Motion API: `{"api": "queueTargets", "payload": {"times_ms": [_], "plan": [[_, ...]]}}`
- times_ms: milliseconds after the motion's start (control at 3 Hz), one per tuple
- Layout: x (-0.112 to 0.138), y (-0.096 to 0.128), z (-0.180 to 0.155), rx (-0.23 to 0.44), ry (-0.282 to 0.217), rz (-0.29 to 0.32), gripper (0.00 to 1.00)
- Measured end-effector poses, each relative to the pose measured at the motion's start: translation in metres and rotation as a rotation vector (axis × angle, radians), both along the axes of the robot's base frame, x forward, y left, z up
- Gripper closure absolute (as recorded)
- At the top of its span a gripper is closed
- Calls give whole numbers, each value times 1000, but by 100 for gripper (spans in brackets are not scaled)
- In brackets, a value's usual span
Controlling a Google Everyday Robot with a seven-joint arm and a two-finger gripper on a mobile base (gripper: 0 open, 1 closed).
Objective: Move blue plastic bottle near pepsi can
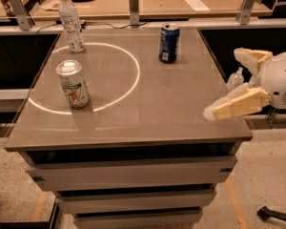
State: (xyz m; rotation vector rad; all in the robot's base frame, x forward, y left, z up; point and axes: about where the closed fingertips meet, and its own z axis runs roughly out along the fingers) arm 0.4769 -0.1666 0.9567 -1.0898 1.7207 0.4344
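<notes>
Approach step, nothing grasped: gripper point(224, 84), fingers spread and empty, at frame right beside the table point(157, 113); blue plastic bottle point(70, 24) upright upper left, well apart from pepsi can point(169, 43) upper centre; next move likely a reach across to the bottle.

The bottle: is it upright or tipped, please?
Upright: the bottle stands cap up, far-left on the table. The hand is open by its right edge.
</notes>
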Motion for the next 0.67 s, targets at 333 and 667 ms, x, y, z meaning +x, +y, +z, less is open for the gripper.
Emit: {"api": "queueTargets", "payload": {"times_ms": [333, 667], "plan": [[21, 2, -6, 37, -24, -101, 0], [39, 1, -9, 50, -42, -201, 0]]}}
